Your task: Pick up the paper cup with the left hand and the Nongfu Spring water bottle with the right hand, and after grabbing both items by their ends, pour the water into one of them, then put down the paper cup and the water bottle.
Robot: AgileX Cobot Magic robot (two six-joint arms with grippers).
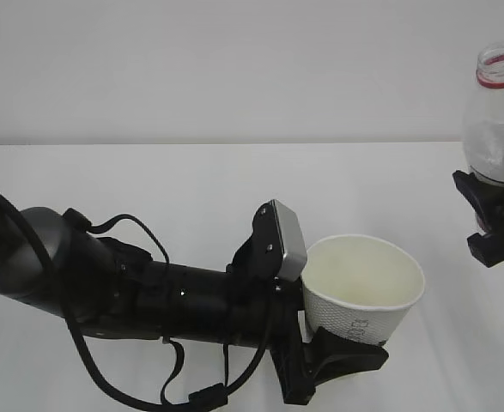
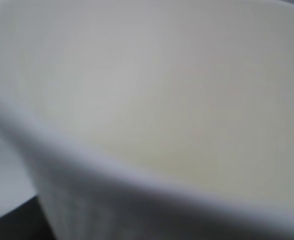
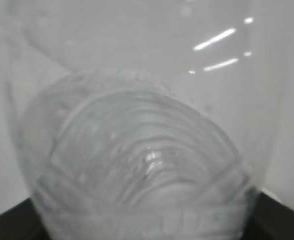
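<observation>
1. count, left to right in the exterior view: one left hand (image 1: 342, 343), one paper cup (image 1: 363, 290), one nongfu spring water bottle (image 1: 498, 120), one right hand (image 1: 494, 219). all over one white table (image 1: 191, 189).
2. left hand: black gripper on a thick black arm (image 1: 106, 283) reaching in from the left edge, cables looping under it, grey square plate (image 1: 286, 242) tilted just left of the cup rim. jaws closed around the paper cup's lower part; one black finger (image 1: 350, 356) shows across the front of the cup's lower side.
3. paper cup: one, white, upright with a slight lean, mouth open upward, dark printed marks on its side. sits right of centre, near the lower edge. left wrist view is filled by its blurred rim and pale interior (image 2: 162, 100); cannot tell whether any liquid is inside.
4. nongfu spring water bottle: one, clear, no cap, red neck ring at top, roughly upright at the far right edge, well apart from the cup and higher in the view. right wrist view shows its ribbed clear body (image 3: 141, 160) up close, droplets on the wall.
5. right hand: black gripper, jaws clamped on the bottle's lower body; only partly in view at the right edge.
</observation>
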